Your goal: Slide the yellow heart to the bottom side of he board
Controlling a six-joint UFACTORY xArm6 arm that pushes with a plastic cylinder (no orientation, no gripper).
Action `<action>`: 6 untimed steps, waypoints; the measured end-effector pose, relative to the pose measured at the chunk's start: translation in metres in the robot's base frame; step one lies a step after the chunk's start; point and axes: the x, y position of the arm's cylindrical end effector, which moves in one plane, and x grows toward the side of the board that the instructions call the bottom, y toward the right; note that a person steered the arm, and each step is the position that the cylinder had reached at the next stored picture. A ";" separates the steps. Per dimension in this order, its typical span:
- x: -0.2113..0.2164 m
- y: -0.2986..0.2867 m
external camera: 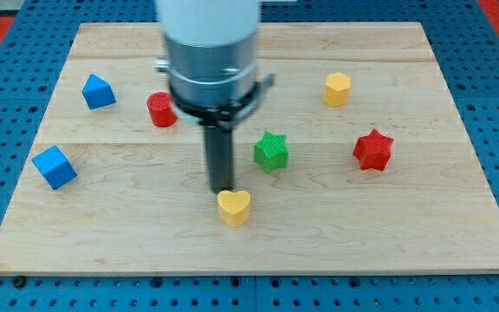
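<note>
Seven blocks lie on our wooden worktop (457, 217), and the one we care about, the yellow heart (234, 207), sits a little left of centre in the lower half, not yet at the bottom edge. Our tool is a bare rod with nothing to open or close; my tip (222, 190) stands right at the heart's upper edge, seemingly touching it, so we judge the push is set up or under way, with the last stretch downward left to cover. Below the heart the wood is bare to the rim, giving a free path. Its nearest neighbour, the green star (271, 151), sits up and to the view's right, while the blue cube (55, 166) is well apart at the left.
</note>
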 end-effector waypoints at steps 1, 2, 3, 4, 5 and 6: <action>0.000 -0.052; 0.018 -0.055; 0.021 0.008; 0.022 0.087; 0.025 0.105; 0.024 0.060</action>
